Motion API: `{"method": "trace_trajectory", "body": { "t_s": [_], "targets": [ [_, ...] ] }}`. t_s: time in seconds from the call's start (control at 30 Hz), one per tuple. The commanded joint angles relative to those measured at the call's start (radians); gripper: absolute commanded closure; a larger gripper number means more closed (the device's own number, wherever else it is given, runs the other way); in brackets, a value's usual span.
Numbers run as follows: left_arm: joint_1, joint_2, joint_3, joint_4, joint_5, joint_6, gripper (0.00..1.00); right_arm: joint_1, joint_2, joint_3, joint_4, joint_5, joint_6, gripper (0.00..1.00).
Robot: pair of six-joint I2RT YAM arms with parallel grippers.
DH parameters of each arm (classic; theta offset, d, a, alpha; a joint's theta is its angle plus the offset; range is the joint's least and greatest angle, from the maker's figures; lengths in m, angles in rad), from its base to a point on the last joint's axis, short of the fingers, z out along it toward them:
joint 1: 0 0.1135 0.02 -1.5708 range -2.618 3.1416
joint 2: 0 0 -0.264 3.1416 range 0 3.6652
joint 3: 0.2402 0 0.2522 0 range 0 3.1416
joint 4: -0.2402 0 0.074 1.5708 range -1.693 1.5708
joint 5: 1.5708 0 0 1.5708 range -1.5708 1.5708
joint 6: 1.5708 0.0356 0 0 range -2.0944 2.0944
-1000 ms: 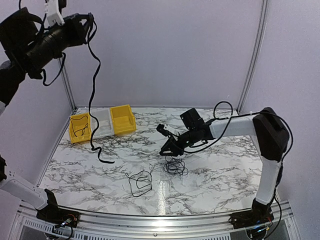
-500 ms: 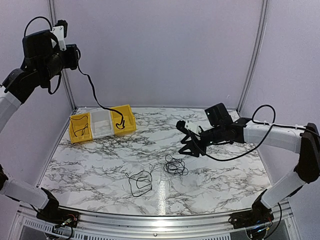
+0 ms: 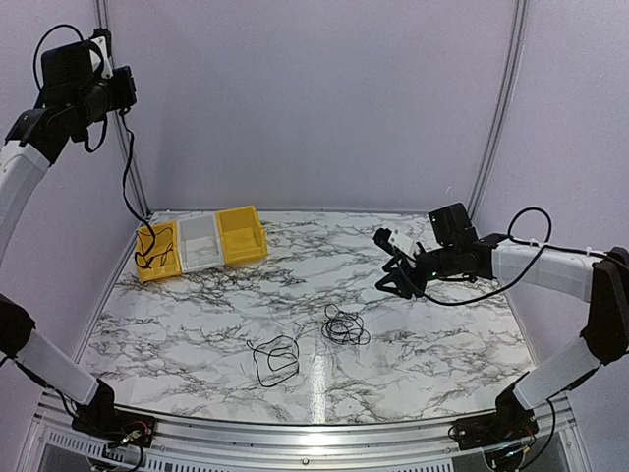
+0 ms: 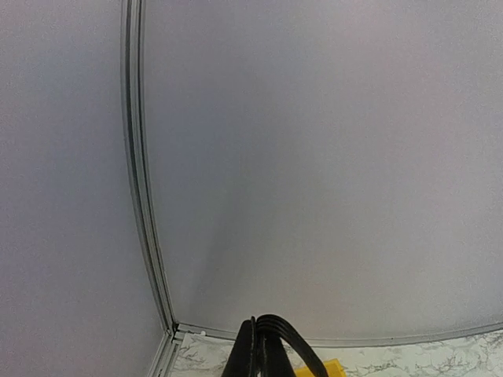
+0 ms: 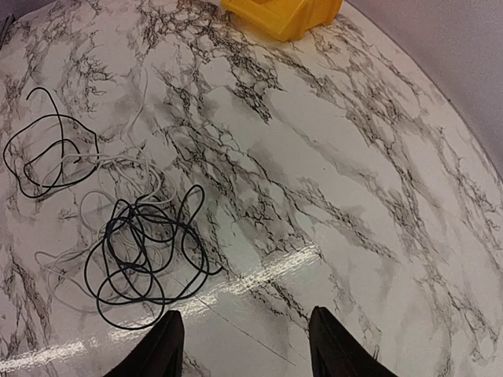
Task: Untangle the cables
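Note:
My left gripper [image 3: 110,90] is raised high at the back left and shut on a black cable [image 3: 127,187]. That cable hangs down into the left yellow bin [image 3: 143,265]. In the left wrist view the shut fingers [image 4: 253,355] pinch black strands of the cable [image 4: 302,353]. A black coil [image 3: 344,326] and a black loop [image 3: 275,356] lie mid-table. In the right wrist view the coil [image 5: 145,251], the loop [image 5: 51,149] and a thin white cable [image 5: 86,196] lie overlapping. My right gripper [image 3: 385,264] [image 5: 247,345] hovers open and holds nothing, to the right of the coil.
Three bins stand in a row at the back left: yellow, then a white one [image 3: 200,241], then a yellow one [image 3: 241,234] [image 5: 283,16]. Metal frame posts [image 3: 496,108] rise at the back corners. A rail runs along the near edge [image 3: 314,433].
The left arm swung left with its cable; the cable's lower end went from the table through the right yellow bin to the left one. The right gripper opened and drew back right from the coil.

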Motion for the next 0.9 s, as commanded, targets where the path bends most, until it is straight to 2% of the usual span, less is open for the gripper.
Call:
{"method": "trace_trajectory", "body": {
  "t_s": [0.0, 0.47, 0.67, 0.87],
  "targets": [
    [0.068, 0.040, 0.029, -0.019, 0.054, -0.031, 1.00, -0.005, 0.009, 0.001, 0.018, -0.006, -0.019, 0.45],
    [0.257, 0.226, 0.097, -0.016, 0.172, -0.094, 1.00, -0.009, 0.028, -0.006, 0.015, 0.004, -0.036, 0.45],
    [0.272, 0.236, 0.084, -0.015, 0.186, -0.107, 1.00, -0.012, 0.033, -0.009, 0.015, 0.008, -0.042, 0.45],
    [0.339, 0.218, 0.052, -0.005, 0.178, -0.111, 1.00, -0.013, 0.042, -0.007, 0.012, 0.007, -0.044, 0.45]
  ]
}}
